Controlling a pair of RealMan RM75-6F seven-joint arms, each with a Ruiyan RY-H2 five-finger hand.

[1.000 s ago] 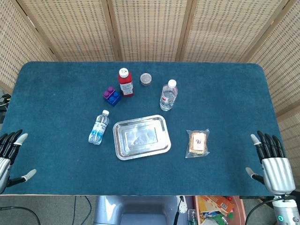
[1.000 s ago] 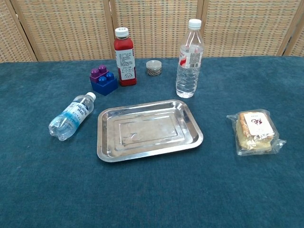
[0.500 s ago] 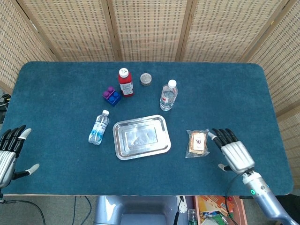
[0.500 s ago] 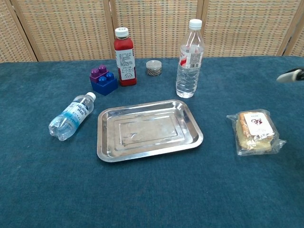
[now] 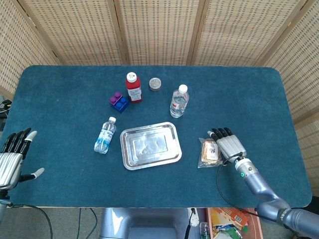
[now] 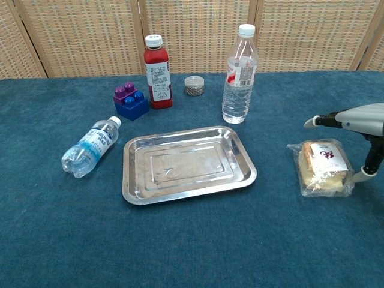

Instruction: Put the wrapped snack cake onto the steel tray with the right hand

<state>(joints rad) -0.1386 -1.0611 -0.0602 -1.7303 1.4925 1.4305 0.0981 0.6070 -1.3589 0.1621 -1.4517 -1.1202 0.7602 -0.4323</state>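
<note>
Clear plastic wraps the snack cake (image 6: 324, 167), which lies flat on the blue tablecloth (image 5: 60, 99) to the right of the steel tray (image 5: 150, 145), near it but not touching; the tray's floor is bare, so the placing is not yet done. Just beside the cake's outer edge sits the right hand (image 5: 228, 146), palm down with its fingers (image 5: 219, 132) extended over the far end of the packet. In the chest view the hand (image 6: 360, 123) hovers above the wrapper with the thumb (image 6: 363, 175) dropped low at the packet's right corner, a pose that reads as a pinch being set up from the side, thumb under and fingers over. Nothing is gripped: the fingers are apart and no closure on the wrapper shows, though whether the thumb tip touches the plastic cannot be told. At the near-left table edge the left hand (image 5: 12, 159) waits, spread and holding nothing, well clear of the work since the task calls for the right alone. Behind the tray stand a red bottle (image 5: 133, 87), an upright water bottle (image 5: 179, 101), a small jar (image 5: 155, 83) and toy blocks (image 5: 118, 101); 1 more bottle (image 5: 104, 135) lies on its side left of the tray, so the short path from cake to tray looks unobstructed.
</note>
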